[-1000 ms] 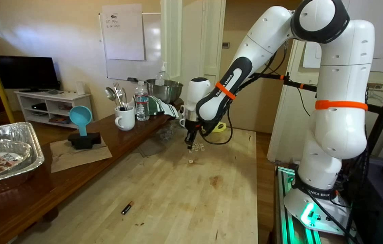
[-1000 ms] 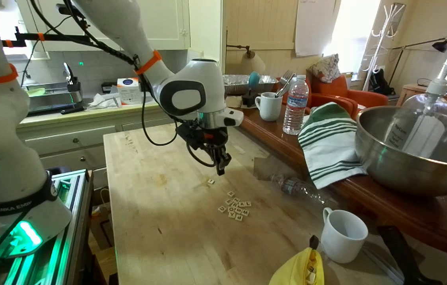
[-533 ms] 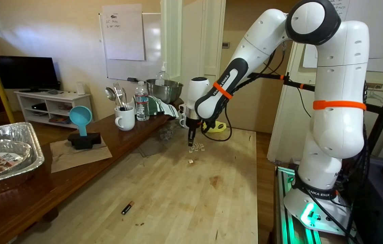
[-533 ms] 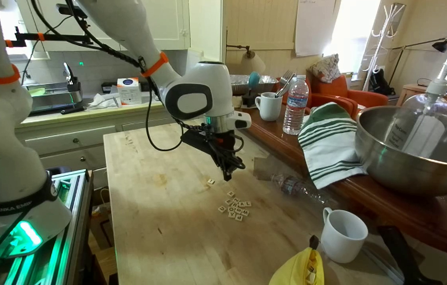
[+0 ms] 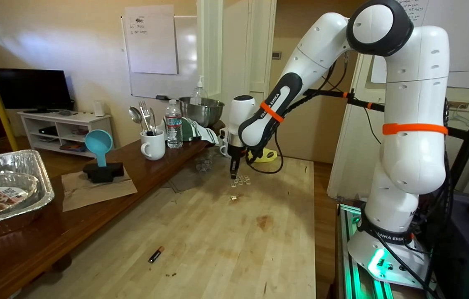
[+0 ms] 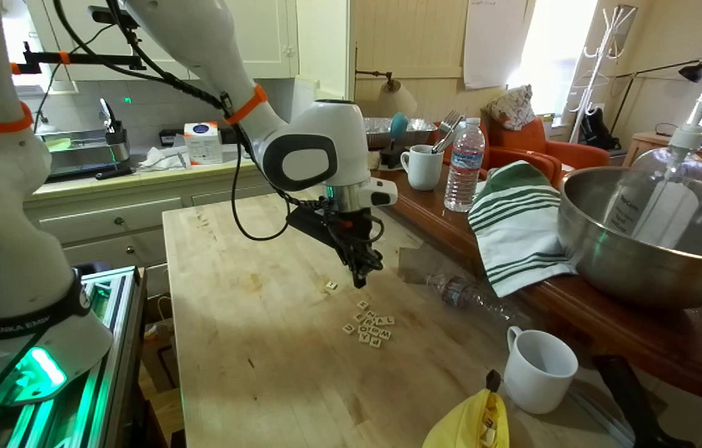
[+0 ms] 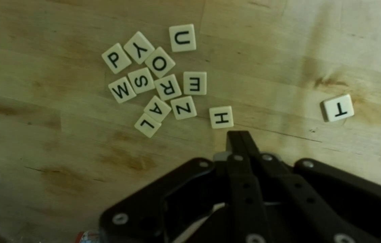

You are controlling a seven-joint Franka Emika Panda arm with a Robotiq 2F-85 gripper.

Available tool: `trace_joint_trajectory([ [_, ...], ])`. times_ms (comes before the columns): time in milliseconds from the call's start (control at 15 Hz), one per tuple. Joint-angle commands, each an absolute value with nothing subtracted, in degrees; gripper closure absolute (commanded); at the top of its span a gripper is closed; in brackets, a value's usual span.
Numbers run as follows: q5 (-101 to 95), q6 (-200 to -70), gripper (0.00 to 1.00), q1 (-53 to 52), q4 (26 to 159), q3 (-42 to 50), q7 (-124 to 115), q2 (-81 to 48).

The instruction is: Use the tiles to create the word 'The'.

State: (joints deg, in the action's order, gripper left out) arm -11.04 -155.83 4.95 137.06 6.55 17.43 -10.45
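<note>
Across a pale wooden desk (image 5: 213, 249), a white Franka arm (image 5: 419, 95) leans over one long edge, its black pincer (image 7: 239, 134) pressed together. A yellow zip pouch (image 6: 467, 423) lies by a short edge. Thirteen letter tiles (image 7: 167, 87) sit roughly midway between the long edges: the E tile (image 7: 194, 83) clustered, the H tile (image 7: 221, 117) just outside, nearest the pincer, the T tile (image 7: 338, 108) alone, farther from the pouch.

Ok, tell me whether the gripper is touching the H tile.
Apart: in an exterior view, a strip of tabletop shows between the gripper and the H tile.
</note>
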Motion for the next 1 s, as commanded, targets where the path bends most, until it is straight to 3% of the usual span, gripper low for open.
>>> trace_joint_trajectory([
  [0,-13.11,-156.3,1.0,4.77,134.99,8.01,9.32,-13.58],
  [933,-7.96,-156.11,1.0,5.27,131.62,6.85,2.86,-19.26],
])
